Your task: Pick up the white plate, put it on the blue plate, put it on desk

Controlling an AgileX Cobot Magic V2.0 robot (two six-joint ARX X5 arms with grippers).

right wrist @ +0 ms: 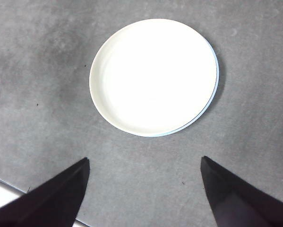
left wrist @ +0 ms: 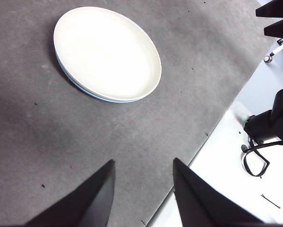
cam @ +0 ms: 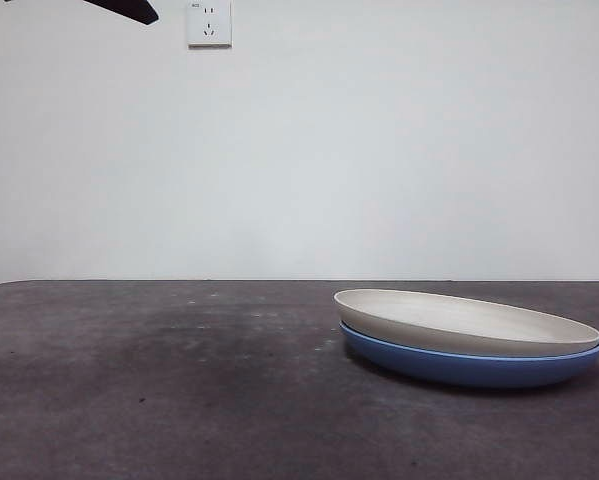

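While nested, white plate (cam: 449, 322) tops blue plate (cam: 459, 364).

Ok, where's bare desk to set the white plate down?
The desk is bare beside the stack, toward the front view's left. The only occupied spot is where the white plate sits, slightly tilted, on the blue plate. Both pincers hang open above, holding nothing.
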